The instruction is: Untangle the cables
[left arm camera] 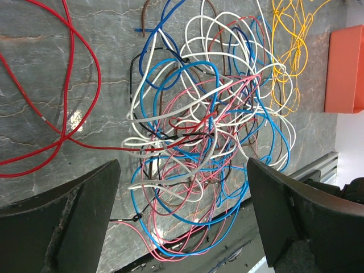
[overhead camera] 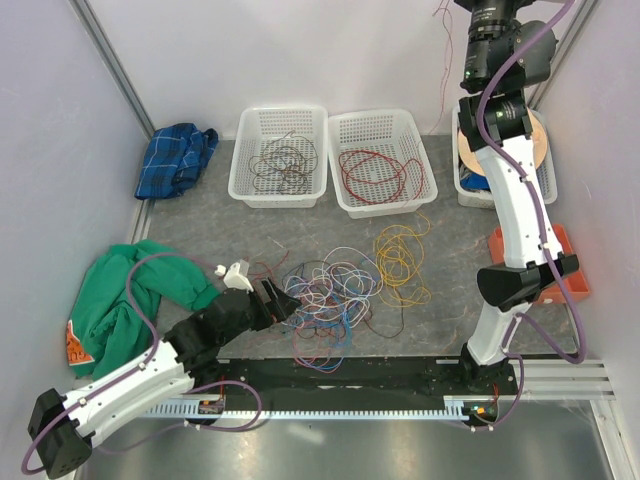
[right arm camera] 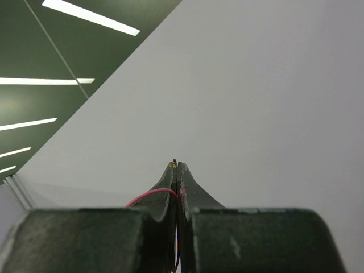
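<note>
The cables lie as a tangle [overhead camera: 335, 295] of blue, white, pink, red and brown wires on the grey table, seen close in the left wrist view as a heap [left arm camera: 210, 125]. My left gripper [left arm camera: 182, 210] is open just above the tangle's near edge, one finger on each side of it and nothing held; from above, this gripper [overhead camera: 275, 300] sits at the tangle's left. My right gripper [right arm camera: 177, 166] is raised high and shut on a thin red cable [right arm camera: 151, 195]. A red strand [overhead camera: 443, 45] hangs by the back wall. Yellow loops [overhead camera: 400, 255] lie to the right of the tangle.
At the back stand three white baskets: one with brown wires [overhead camera: 280, 155], one with red wires [overhead camera: 380, 160] and one behind the right arm [overhead camera: 470, 185]. An orange box [overhead camera: 548, 268] lies at the right. A blue cloth [overhead camera: 175, 160] and a green cloth [overhead camera: 125, 290] lie at the left.
</note>
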`<action>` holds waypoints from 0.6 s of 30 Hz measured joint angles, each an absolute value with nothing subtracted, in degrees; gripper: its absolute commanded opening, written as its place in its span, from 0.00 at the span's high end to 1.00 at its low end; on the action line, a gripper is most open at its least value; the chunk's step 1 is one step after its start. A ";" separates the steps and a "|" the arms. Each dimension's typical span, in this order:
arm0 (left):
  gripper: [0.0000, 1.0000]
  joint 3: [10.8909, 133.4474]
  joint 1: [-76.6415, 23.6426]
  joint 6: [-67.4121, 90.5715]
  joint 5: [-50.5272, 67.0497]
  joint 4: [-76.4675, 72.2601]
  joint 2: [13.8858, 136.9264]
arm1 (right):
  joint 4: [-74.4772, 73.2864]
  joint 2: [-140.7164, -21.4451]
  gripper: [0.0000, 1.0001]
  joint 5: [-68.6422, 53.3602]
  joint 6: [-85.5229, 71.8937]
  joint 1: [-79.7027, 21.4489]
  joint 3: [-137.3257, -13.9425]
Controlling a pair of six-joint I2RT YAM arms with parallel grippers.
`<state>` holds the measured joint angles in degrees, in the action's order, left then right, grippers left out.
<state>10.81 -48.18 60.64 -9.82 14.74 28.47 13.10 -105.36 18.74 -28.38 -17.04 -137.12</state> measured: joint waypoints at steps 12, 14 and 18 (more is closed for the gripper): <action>0.00 9.56 -48.18 61.73 -8.12 14.00 29.02 | 16.16 -97.67 1.00 17.37 -29.61 -17.12 -136.09; 0.00 9.56 -48.18 61.89 -7.73 13.82 29.15 | 17.06 -96.47 1.00 17.41 -29.56 -17.12 -135.57; 0.00 9.50 -48.18 61.93 -7.33 13.17 29.39 | 18.04 -96.64 1.00 17.50 -29.32 -17.12 -135.46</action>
<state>9.50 -48.18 61.93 -7.33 13.17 29.39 18.04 -96.64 17.50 -29.32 -17.12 -135.46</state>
